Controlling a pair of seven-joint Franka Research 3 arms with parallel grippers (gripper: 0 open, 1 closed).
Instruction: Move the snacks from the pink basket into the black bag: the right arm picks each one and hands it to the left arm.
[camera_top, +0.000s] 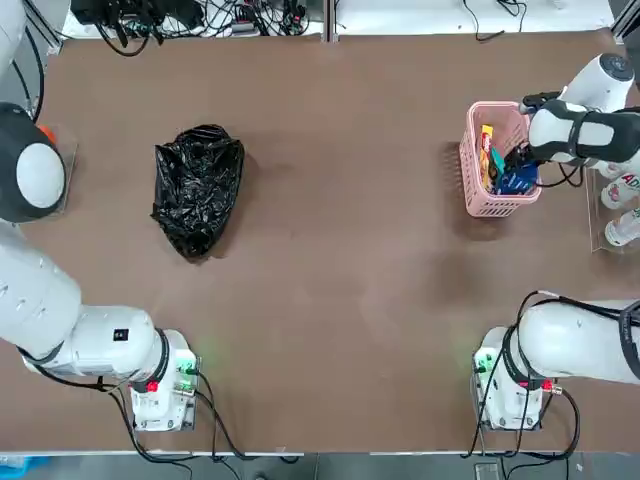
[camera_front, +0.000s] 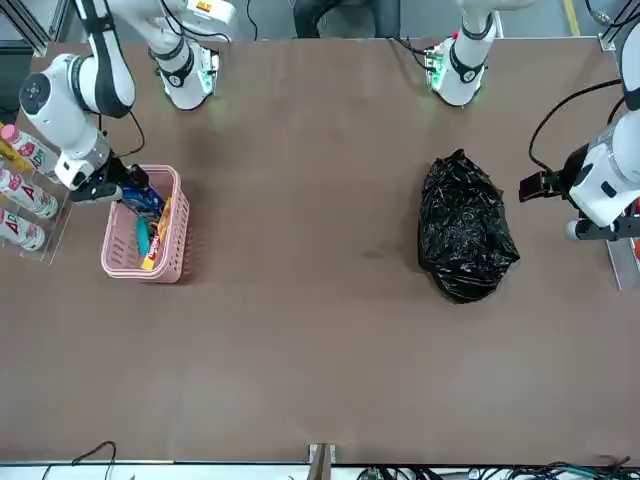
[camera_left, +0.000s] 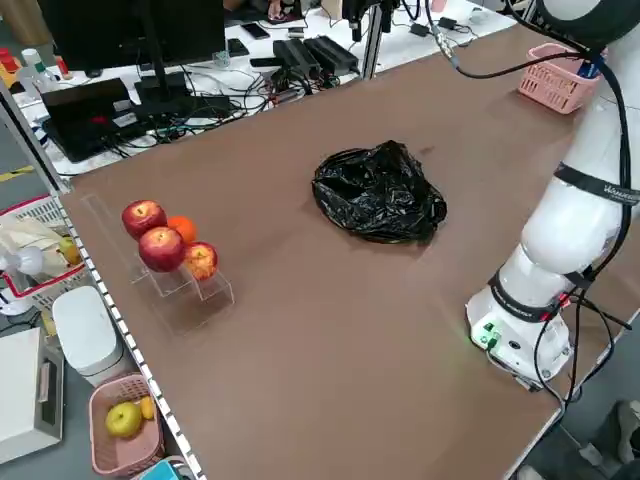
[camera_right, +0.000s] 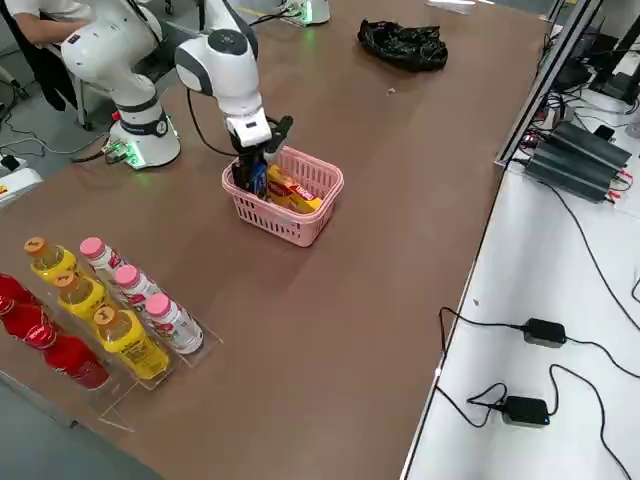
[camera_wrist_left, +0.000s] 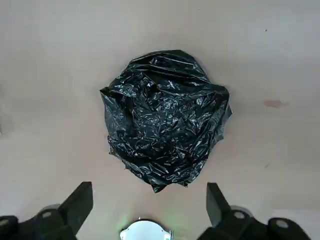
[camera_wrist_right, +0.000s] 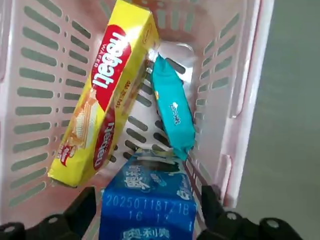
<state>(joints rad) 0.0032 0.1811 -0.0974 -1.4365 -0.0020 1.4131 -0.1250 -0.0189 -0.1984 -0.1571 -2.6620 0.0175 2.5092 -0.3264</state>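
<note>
Reaching into pink basket (camera_wrist_right: 240, 75), right gripper (camera_wrist_right: 145, 205) spread astride blue snack (camera_wrist_right: 150, 200), yellow snack (camera_wrist_right: 105, 95) and teal snack (camera_wrist_right: 172, 112) just beyond, left gripper (camera_wrist_left: 149, 205) spread above black bag (camera_wrist_left: 165, 117).

Brown table (camera_top: 330, 300); white bench (camera_right: 520, 330) with cables beside it, grey floor below

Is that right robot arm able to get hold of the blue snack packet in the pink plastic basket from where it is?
Probably yes. The right gripper is down inside the pink slotted basket, its open fingers either side of the blue snack packet. The yellow wafer box and teal packet lie beyond, not between.
</note>
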